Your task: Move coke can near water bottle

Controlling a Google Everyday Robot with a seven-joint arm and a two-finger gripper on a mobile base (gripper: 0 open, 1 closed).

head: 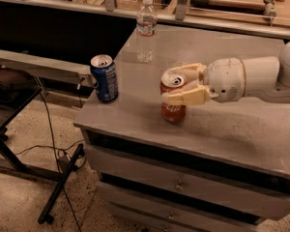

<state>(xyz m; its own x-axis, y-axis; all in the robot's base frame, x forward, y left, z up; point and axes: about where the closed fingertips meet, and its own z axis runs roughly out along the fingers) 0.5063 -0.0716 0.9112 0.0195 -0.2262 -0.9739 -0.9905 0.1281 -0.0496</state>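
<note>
The coke can (173,111), red with a silver top, stands upright on the grey cabinet top (232,124) near its front. My gripper (180,84) reaches in from the right, and its cream fingers (187,97) are shut around the can's upper part. The water bottle (146,30), clear with a white cap and a red-and-white label, stands upright further back and to the left, well apart from the can.
A blue soda can (104,78) stands at the cabinet top's left front corner. Drawers (183,187) sit below the top. A dark table (9,105) and a black stand with cables (58,187) are on the floor at left. A ledge (203,16) runs behind.
</note>
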